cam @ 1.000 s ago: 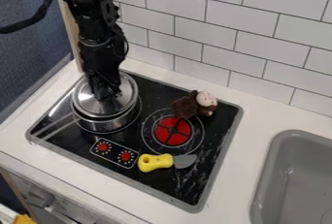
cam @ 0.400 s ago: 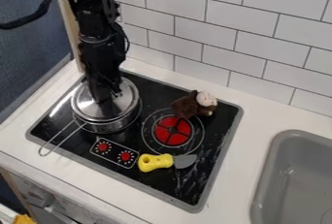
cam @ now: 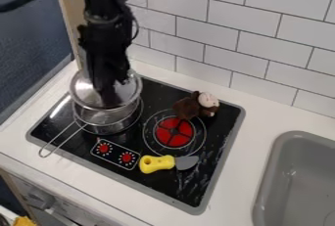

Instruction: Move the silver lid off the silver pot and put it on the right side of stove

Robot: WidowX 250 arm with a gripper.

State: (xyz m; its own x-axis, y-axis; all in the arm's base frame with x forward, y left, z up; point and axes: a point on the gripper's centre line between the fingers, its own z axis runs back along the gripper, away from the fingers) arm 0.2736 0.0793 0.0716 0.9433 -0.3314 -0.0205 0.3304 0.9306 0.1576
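Camera view: jaws closed on silver lid [cam: 84, 91], raised above silver pot [cam: 107, 118].

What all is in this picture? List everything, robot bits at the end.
lid: one, silver, over the pot
pot: one, silver, stove's left side, wire handle toward lower left
stovetop: one, black, grey edge, on the counter
burner: one visible, red, right of the pot
stove knobs: two, red, near edge
toy knife: one, yellow handle, below the burner
plush toy: one, brown, behind the burner
sink: one, grey, right
counter: one, white
wall tiles: several, white, back
arm: one, black, upper left
gripper: one, black, at the lid
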